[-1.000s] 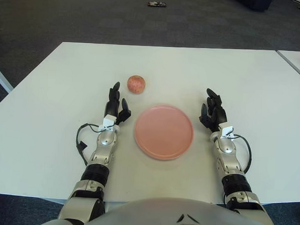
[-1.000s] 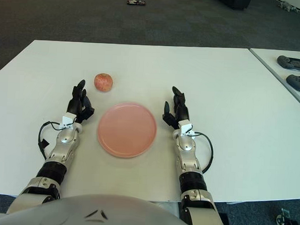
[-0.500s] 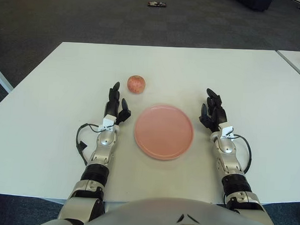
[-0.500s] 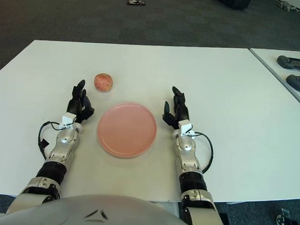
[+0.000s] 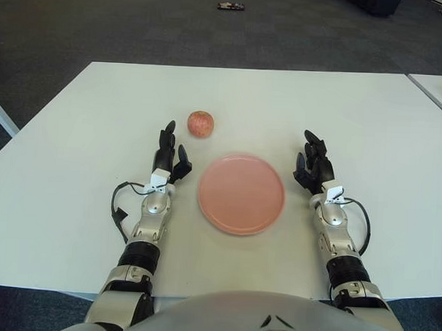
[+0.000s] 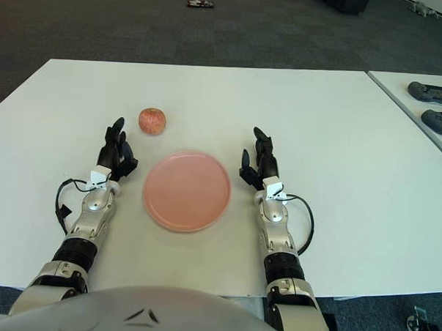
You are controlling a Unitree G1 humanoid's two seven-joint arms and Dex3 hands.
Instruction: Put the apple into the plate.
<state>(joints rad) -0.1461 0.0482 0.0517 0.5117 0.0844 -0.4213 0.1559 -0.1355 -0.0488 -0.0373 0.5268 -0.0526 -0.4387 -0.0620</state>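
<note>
A reddish apple (image 5: pixel 201 123) stands on the white table (image 5: pixel 99 109), just beyond and left of a round pink plate (image 5: pixel 241 193) that holds nothing. My left hand (image 5: pixel 169 150) shows left of the plate, its black fingers stretched forward, the tips a short way short of the apple and not touching it. My right hand (image 5: pixel 313 163) shows at the plate's right side, fingers likewise extended and holding nothing.
A second white table (image 6: pixel 419 90) at the right carries two dark controllers (image 6: pixel 434 93). A small dark object (image 5: pixel 231 5) lies on the carpet beyond the table's far edge.
</note>
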